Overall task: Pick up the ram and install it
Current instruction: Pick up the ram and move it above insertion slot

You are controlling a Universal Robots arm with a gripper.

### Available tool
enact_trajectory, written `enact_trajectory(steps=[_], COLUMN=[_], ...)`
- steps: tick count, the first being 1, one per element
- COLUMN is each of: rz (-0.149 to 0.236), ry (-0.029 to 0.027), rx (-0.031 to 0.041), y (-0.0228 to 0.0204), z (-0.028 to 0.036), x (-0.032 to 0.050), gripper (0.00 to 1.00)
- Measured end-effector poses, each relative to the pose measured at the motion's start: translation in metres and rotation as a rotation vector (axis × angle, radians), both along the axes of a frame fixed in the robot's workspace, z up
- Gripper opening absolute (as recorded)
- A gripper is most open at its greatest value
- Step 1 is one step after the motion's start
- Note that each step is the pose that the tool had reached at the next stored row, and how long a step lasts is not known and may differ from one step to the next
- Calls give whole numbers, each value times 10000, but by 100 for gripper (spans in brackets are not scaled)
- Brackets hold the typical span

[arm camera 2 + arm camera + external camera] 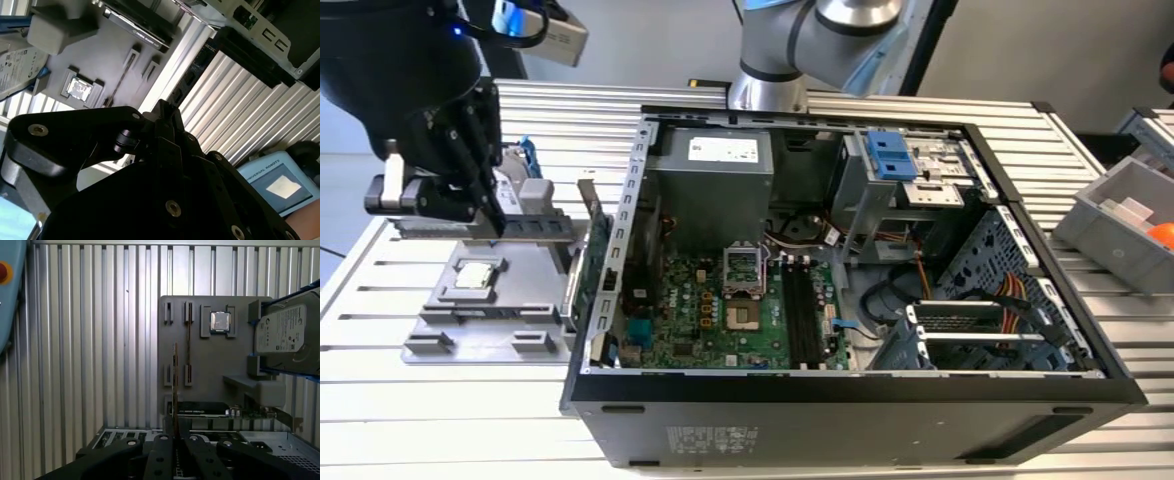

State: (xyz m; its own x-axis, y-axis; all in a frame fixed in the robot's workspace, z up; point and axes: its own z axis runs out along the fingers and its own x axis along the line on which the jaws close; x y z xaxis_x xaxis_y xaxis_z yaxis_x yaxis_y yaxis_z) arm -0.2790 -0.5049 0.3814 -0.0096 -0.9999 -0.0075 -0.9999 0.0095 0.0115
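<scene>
Ram (175, 382) edge-on within the gripper (175, 438) grasp

Open case (854, 420) on the counter (454, 420), parts tray (480, 320) just beside it on the exterior view's left. On the tray: processor (476, 272), hard drive (285, 335), expansion card (200, 410) at the edge nearest the case. Gripper (176, 440) over the tray, ram (175, 385) edge-on between the jaws. Motherboard (720, 310) on the case floor, power supply (714, 180) behind it. Bin (1121, 215) well apart on the exterior view's right.
</scene>
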Motion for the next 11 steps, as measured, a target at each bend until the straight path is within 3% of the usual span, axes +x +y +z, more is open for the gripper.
enact_trajectory(steps=[11], rz=[2], ry=[5], rx=[0], y=[0], z=[0], x=[218], gripper=[0])
